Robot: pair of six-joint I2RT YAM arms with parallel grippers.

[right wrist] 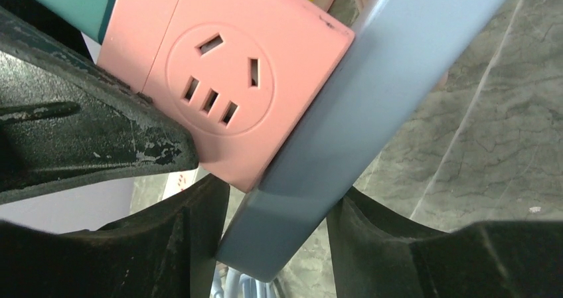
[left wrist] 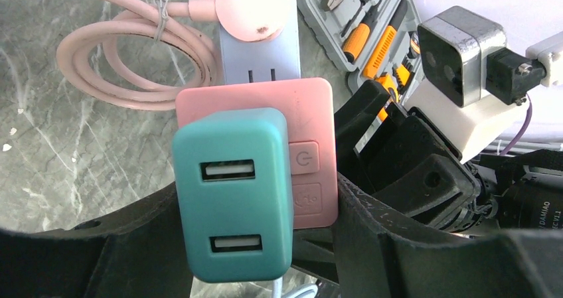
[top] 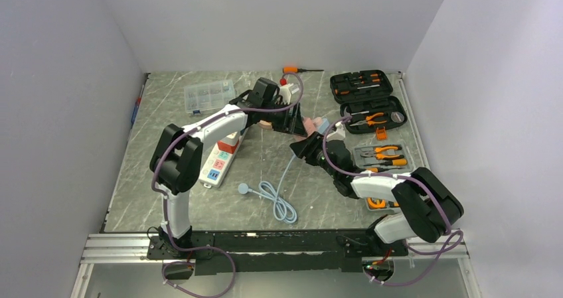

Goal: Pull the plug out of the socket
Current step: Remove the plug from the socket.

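Observation:
A pink socket cube [left wrist: 312,105] sits against a grey-blue power strip [left wrist: 259,56], held above the table. A teal two-port USB charger [left wrist: 232,195] is plugged into the cube's near face. My left gripper [left wrist: 255,202] is shut around the cube, with the teal charger between its fingers. My right gripper [right wrist: 279,198] is closing on the end of the strip [right wrist: 372,92], next to the pink cube [right wrist: 232,66]. In the top view the left gripper [top: 295,121] and right gripper [top: 312,144] meet at mid-table around the cube [top: 310,123]. The cube still touches the strip.
The pink cord [left wrist: 126,66] plugged into the strip lies coiled on the table. A white power strip [top: 218,160] with a red plug lies at the left, and a light-blue cable [top: 275,198] in front. Open tool cases [top: 368,99] stand at the right. A clear box [top: 209,95] is at the back.

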